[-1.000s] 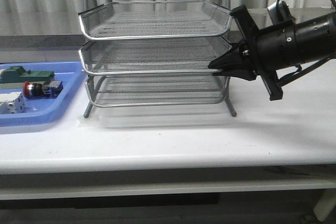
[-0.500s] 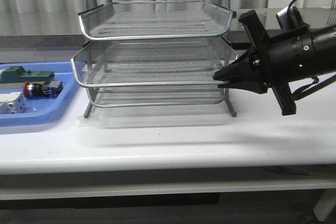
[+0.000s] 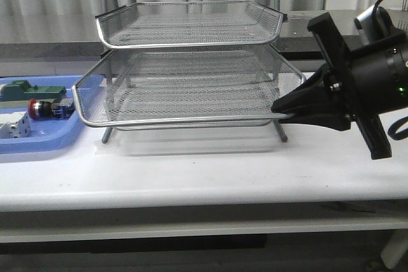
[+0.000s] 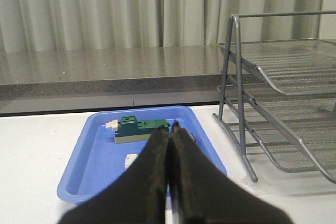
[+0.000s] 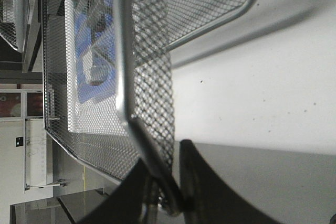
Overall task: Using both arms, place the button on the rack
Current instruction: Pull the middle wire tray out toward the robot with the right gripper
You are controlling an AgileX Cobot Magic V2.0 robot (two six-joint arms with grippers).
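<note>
Sits on its side in the blue tray [image 3: 38,141], the button [image 3: 39,107], left of the rack [image 3: 191,62] and apart from it, red cap facing left beside a white block [image 3: 14,127] and a green block [image 3: 29,89]. Looks small, rigid and light, with a smooth rounded cap likely to slip; best pinched across the squarer blue-and-black rear block. Right gripper [image 3: 280,109] clamped on the rim of the pulled-out middle tier [image 3: 185,97]; left gripper [image 4: 170,129] fully closed, holding nothing, short of the blue tray.

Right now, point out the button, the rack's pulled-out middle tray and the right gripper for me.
button [image 3: 37,107], front view, on its red cap.
middle tray [image 3: 172,120], front view, on its front rim wire.
right gripper [image 3: 278,107], front view, at its fingertips on the tray's corner.
</note>
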